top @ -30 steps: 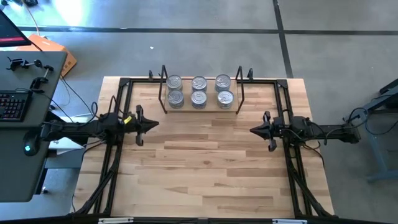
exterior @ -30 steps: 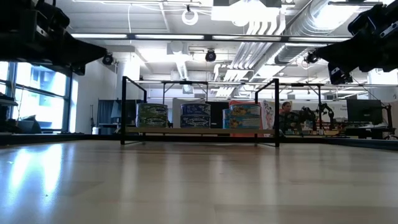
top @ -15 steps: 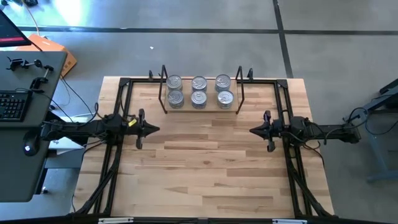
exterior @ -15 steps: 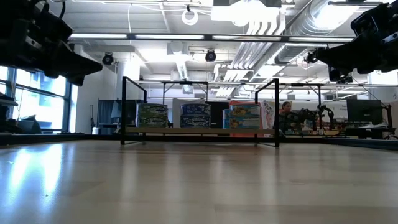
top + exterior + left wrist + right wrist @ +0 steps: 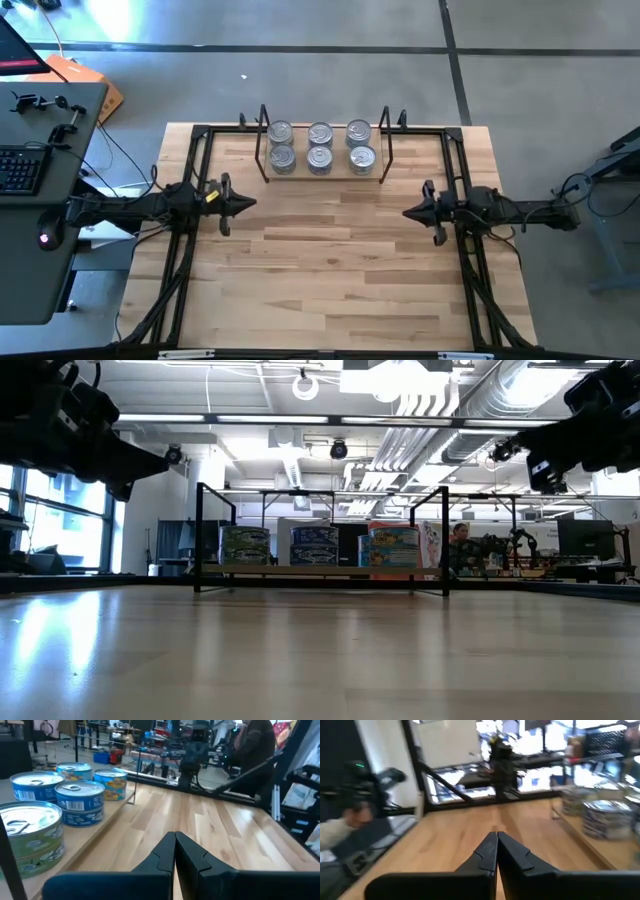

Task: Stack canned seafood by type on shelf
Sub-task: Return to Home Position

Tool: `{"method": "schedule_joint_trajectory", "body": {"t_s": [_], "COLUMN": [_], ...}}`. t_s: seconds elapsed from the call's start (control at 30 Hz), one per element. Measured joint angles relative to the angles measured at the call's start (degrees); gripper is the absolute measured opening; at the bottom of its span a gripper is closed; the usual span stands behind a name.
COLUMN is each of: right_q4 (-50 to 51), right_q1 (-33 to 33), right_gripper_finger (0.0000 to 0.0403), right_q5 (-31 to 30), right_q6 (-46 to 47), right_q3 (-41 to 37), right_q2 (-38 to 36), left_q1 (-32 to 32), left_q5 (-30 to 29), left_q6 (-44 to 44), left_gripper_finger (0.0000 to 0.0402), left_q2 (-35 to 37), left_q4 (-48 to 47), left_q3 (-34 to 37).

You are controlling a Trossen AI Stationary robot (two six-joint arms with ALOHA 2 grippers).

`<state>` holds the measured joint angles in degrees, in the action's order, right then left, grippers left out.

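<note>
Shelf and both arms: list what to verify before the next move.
1. All cans in view sit on the shelf: ok.
2. Stacks upright in the low view: ok.
3. The left gripper empty, fingers shut: ok.
4. The right gripper empty, fingers shut: ok.
5. Both grippers apart from the shelf: ok.
6. Rear row sorted by type: cannot tell.

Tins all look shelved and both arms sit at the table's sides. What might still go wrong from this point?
1. The tins stand in stacks on the narrow shelf; a knock to its frame might topple them.
2. The left gripper and right gripper, both shut, hang apart from the shelf, but a swing toward the table's far edge could catch its upright ends.
</note>
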<state>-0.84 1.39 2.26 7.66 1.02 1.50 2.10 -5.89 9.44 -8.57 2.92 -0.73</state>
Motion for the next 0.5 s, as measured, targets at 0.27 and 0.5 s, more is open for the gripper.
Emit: {"method": "schedule_joint_trajectory", "body": {"t_s": [0.27,0.5], "right_q4": [1.06,1.04], "right_q1": [-0.23,-1.84], "right_gripper_finger": [0.0002,0.0002], "right_q5": [2.78,2.51], "right_q6": [-0.33,-1.78], "right_q3": [0.42,0.31], "right_q2": [-1.4,-1.4], "left_q1": [1.12,2.78], "left_q5": [1.54,3.08], "left_q6": [-2.83,-6.5], "left_gripper_finger": [0.0001,0.0001], "left_q2": [5.76,8.33], "left_q4": [-1.98,-1.78], "left_q3": [0.0,-0.28]}}
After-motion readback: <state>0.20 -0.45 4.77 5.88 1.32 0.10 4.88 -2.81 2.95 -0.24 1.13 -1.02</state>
